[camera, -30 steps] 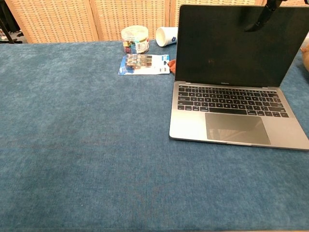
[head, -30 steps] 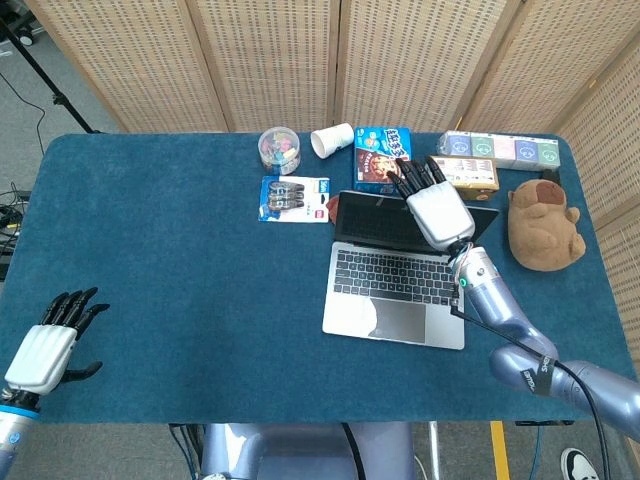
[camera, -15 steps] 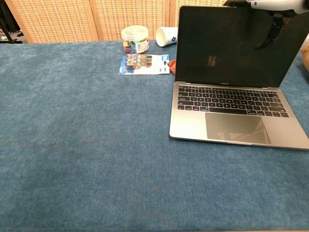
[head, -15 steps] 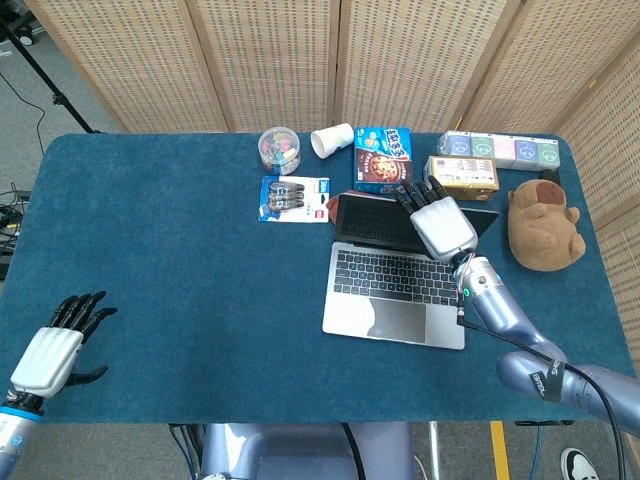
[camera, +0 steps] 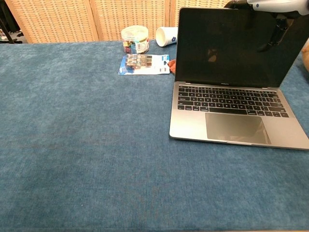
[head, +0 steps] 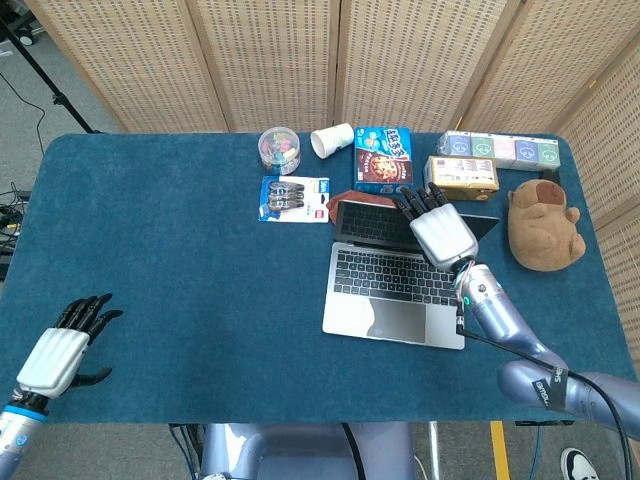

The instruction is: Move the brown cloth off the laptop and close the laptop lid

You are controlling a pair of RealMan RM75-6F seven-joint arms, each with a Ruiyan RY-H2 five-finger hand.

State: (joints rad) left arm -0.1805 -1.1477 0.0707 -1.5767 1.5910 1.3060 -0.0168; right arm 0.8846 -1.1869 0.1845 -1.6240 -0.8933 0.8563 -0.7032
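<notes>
The grey laptop [head: 392,276] stands open at the right of the table, its dark screen [camera: 217,46] facing me in the chest view. My right hand [head: 441,232] rests on the lid's top edge with its fingers laid flat over it. Its thumb [camera: 277,34] hangs in front of the screen. A strip of the brown cloth [head: 334,204] shows on the table behind the lid's left corner, and in the chest view the cloth [camera: 171,65] peeks out left of the lid. My left hand [head: 60,352] hovers open near the front left edge.
Behind the laptop lie a blue pack of clips [head: 294,198], a round jar [head: 279,148], a tipped paper cup [head: 331,139], a snack bag [head: 383,158] and two boxes [head: 462,172]. A brown plush animal [head: 543,223] sits right of the laptop.
My right hand has drawn back toward me over the lid's top edge, and the lid has tipped slightly forward. My left hand has drifted a little lower.
</notes>
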